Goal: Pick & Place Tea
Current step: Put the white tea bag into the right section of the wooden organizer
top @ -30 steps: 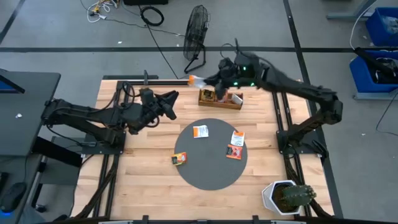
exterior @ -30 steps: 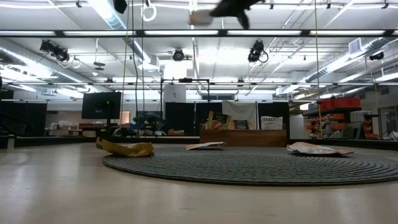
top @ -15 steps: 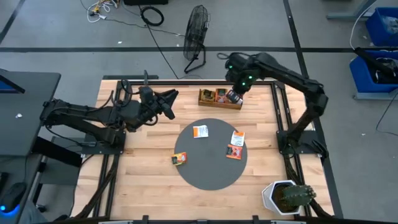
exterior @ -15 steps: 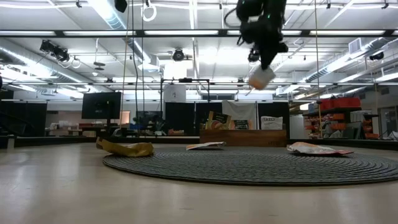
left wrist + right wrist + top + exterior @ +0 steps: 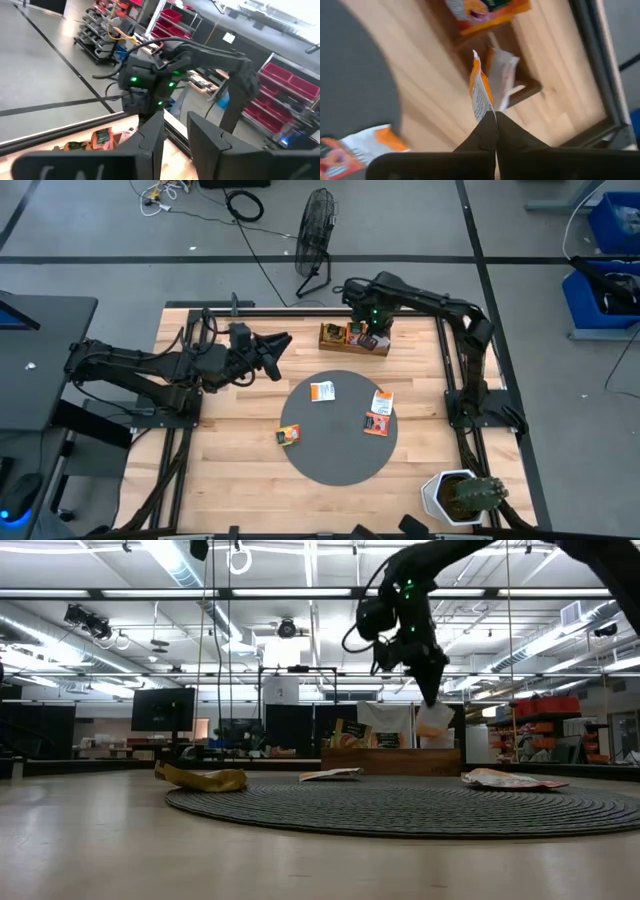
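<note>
Tea sachet, white with orange edging, is pinched edge-on between the closed fingertips of our right gripper, which hangs directly over the wooden tray at the table's far edge. Beyond it, tray compartments hold other sachets, while four more lie apart on the round dark mat. Our left gripper waits well away, fingers apart and holding nothing.

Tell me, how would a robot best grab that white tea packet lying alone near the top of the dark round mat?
The white sachet lies flat on the round mat, so probably from straight above, fingers straddling two opposite edges. Its thin flat shape offers nothing else to pinch.
</note>
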Controlling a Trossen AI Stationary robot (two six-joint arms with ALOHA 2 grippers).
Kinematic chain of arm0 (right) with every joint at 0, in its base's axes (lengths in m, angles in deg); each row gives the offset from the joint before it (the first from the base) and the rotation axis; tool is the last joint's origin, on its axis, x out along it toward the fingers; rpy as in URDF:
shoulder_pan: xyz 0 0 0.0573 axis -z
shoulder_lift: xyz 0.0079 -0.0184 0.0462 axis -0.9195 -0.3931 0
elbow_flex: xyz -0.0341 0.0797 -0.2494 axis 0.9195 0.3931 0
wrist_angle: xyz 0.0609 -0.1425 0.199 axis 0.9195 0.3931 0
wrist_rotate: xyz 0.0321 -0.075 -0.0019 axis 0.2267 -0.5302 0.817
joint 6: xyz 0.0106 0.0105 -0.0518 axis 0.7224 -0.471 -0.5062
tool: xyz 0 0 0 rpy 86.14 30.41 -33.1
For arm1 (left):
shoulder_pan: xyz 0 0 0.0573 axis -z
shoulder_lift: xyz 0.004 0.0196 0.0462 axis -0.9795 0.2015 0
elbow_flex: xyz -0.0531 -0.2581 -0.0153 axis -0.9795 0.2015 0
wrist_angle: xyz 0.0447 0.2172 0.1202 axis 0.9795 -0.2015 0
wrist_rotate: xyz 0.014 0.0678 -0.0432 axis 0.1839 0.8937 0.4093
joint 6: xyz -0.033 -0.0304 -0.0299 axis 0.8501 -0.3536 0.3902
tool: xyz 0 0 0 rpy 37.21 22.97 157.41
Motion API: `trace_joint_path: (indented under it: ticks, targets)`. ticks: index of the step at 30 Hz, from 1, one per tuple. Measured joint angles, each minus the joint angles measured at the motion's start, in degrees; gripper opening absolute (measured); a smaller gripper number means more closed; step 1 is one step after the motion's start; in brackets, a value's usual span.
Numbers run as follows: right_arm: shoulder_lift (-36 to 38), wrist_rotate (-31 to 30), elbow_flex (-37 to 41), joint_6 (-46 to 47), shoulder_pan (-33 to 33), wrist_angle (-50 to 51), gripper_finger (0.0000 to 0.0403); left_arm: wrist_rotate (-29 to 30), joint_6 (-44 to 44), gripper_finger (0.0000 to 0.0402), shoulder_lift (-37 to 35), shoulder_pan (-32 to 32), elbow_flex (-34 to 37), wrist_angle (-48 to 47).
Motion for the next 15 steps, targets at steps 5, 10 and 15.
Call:
trace_joint_path:
  ticks: [5,10,15]
  targets:
    - [-3.0,-4.8,0.0,-2.2,1.0,-0.5,0.0000,-0.2,0.0,0.0087,0.0,0.0,0.0,-0.3]
    - [-4.9,-5.0,0.0,-3.5,1.0,-0.6,0.0000,-0.2,0.0,0.0087,0.0,0.0,0.0,-0.8]
    - [-5.6,-4.7,0.0,-4.1,1.0,-1.4,0.0000,-0.2,0.0,0.0087,0.0,0.0,0.0,-1.5]
